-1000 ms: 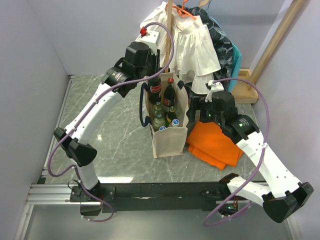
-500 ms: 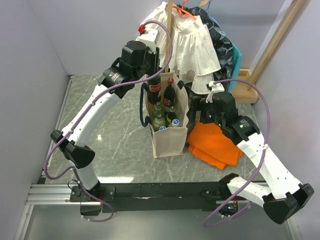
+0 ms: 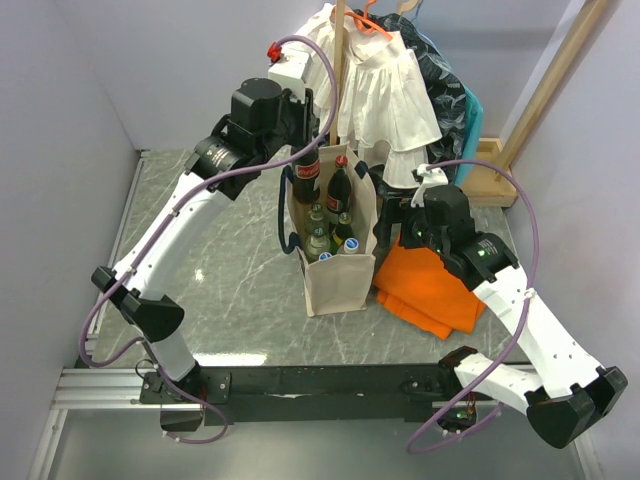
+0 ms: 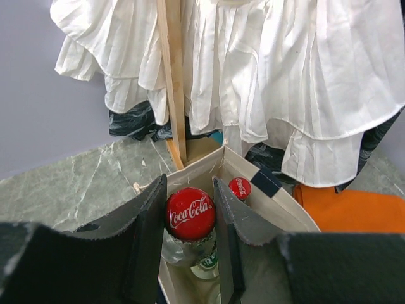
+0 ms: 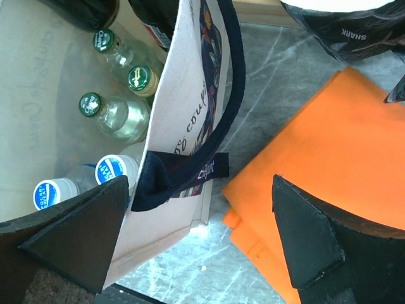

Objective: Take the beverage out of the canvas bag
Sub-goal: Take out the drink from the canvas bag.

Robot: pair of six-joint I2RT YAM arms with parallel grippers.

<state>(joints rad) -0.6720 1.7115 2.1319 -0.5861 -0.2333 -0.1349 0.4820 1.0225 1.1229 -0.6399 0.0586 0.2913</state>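
Note:
The cream canvas bag [image 3: 340,280] with navy handles stands upright mid-table. My left gripper [image 3: 301,152] is above its far end, shut on the red-capped neck of a Coca-Cola bottle [image 3: 306,180]; the wrist view shows the cap [image 4: 190,213] pinched between the fingers. The bottle's lower part is still inside the bag [image 4: 278,212]. A second cola bottle [image 3: 339,190] [image 4: 239,188] stands beside it. My right gripper [image 3: 395,225] [image 5: 199,183] is wide open at the bag's right wall [image 5: 183,95], astride the navy handle [image 5: 190,171], holding nothing.
Green-capped glass bottles [image 5: 140,78] and blue-capped water bottles [image 5: 114,170] fill the bag. A folded orange cloth [image 3: 435,285] [image 5: 329,145] lies right of it. White garments [image 3: 370,80] hang on a wooden rack behind, with a slanted wooden pole [image 3: 545,85] at the right.
My left gripper has risen and drawn back toward the upper left, lifting the cola bottle slightly higher in the bag. The right arm has hardly moved.

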